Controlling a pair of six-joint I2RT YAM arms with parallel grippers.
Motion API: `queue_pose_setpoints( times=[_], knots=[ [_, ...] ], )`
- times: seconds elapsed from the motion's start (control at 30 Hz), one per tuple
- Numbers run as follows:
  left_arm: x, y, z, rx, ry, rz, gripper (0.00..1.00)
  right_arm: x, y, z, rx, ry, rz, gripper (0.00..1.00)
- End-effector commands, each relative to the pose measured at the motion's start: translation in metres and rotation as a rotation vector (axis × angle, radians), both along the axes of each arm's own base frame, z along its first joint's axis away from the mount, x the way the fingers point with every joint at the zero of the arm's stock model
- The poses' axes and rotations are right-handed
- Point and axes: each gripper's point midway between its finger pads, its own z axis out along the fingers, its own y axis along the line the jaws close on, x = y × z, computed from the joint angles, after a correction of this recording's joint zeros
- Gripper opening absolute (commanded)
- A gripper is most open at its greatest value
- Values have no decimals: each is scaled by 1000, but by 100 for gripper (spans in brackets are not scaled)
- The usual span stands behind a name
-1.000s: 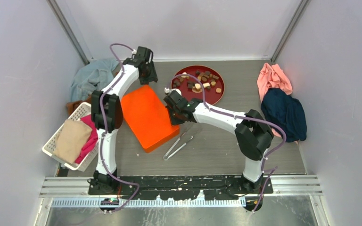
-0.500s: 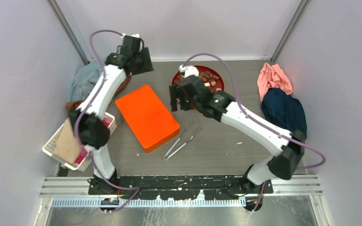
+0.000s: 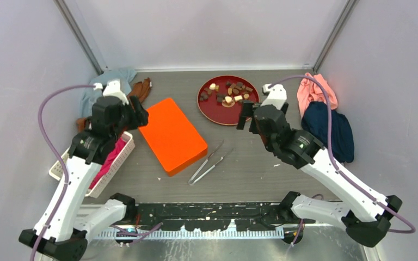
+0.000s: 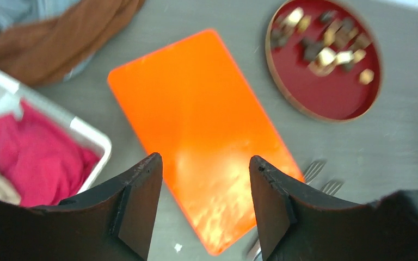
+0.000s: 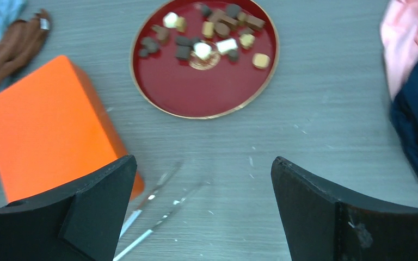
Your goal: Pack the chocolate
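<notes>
Containers: a round red plate (image 3: 223,115) stood at the far middle of the table. All the chocolate (image 3: 229,93) lay in it, loose dark, light brown and cream pieces bunched in its far half; the near half was bare. An orange box (image 3: 172,134) lay to the left of the plate, lid shut, contents not visible. A white basket (image 4: 81,130) at the left edge held a pink cloth (image 4: 32,163). A pair of metal tongs (image 3: 208,162) lay on the table just beside the box's near corner.

Grippers: the left gripper (image 4: 204,206) hung above the box, jaws moderately apart, holding and touching nothing. The right gripper (image 5: 204,212) hung above the table near the plate, jaws spread wide, likewise empty and touching nothing.
</notes>
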Motion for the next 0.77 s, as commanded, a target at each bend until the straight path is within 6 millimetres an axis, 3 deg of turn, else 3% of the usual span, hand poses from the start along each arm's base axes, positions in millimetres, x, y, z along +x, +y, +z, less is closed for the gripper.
queue_pose_setpoints(
  times=[0.0,0.1,0.27,0.73],
  knots=[
    [-37,27,-40,24,96,104,61,-4,-34,-6,76,-56,-165,100],
    [-63,39,-62,17,161,155,61,-12,-45,-17,118,-65,-200,100],
    [-85,54,-72,31,158,197,61,-16,-51,-28,151,-63,-230,100],
    [-91,60,-58,44,108,190,62,-17,-45,-31,208,-40,-237,100]
  ],
)
